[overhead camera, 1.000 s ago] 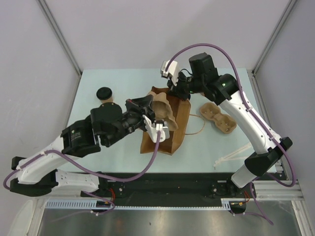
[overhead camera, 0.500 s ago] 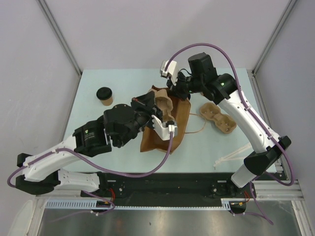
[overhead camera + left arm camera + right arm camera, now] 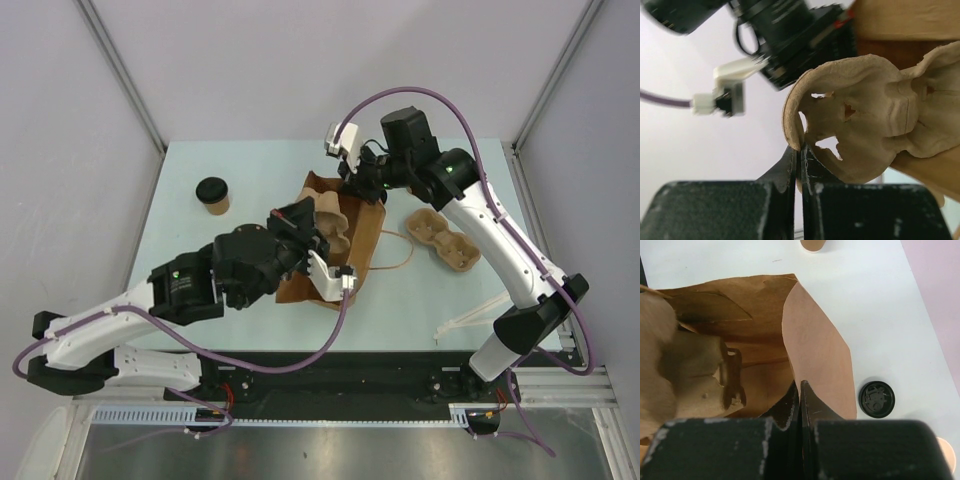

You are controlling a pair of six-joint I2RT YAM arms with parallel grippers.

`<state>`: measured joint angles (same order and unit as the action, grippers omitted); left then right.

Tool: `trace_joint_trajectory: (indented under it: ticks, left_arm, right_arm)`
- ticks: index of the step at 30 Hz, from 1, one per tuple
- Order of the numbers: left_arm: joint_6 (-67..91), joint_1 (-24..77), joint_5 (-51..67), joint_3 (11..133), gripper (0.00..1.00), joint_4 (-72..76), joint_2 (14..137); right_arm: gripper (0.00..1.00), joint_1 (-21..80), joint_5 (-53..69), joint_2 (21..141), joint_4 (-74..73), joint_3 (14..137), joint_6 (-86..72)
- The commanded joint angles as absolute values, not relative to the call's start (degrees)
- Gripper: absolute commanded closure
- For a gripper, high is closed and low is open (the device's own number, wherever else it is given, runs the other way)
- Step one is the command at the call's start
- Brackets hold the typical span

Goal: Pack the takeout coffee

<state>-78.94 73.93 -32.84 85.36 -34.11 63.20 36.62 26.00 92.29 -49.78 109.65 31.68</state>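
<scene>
Takeout coffee [image 3: 217,206] stands upright on the far-left part of the table [image 3: 260,160]. It is a small tan paper cup whose top reads black from overhead. It is well apart from the brown paper bag [image 3: 367,238] at the middle of the table and from both arms.

The left end effector [image 3: 799,157] is closed. Its two dark fingers are pinched together on the thin rim of a moulded-pulp cup tray [image 3: 865,115], which it holds tilted on edge. From overhead this tray hangs over the left side of the bag. In the right wrist view it appears as a blurred tan mass at the bag's open mouth, and how far inside it reaches cannot be told.

The right end effector [image 3: 800,390] is also closed, its fingers clamped on the paper edge of the bag's mouth. The bag stands upright with its mouth open, and the darker interior shows beside the held flap.

A second tray [image 3: 445,240], with two hollows, lies flat on the table to the right of the bag and apart from it. A small round black lid [image 3: 877,399] lies flat on the table near the held flap. A pale curved edge in the bottom right corner of that view is cut off too much to identify.
</scene>
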Motion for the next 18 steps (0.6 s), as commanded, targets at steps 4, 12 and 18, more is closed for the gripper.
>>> trace_joint_trajectory:
  ticks: [4,12,18]
  left_arm:
    - [-74.5,75.0,-32.6,80.0,0.99,-31.7,63.9]
    - [-67.0,68.7,-25.3,84.9,0.94,-37.5,69.8]
    - [-66.4,64.1,-22.0,84.2,0.95,-34.9,72.3]
  right_arm:
    - [1.0,36.7,28.3,92.5,-51.2,110.6,30.0]
    - [1.0,36.7,29.6,93.5,-51.2,111.8,30.0]
    - [1.0,36.4,32.9,93.9,-52.4,112.1,30.4]
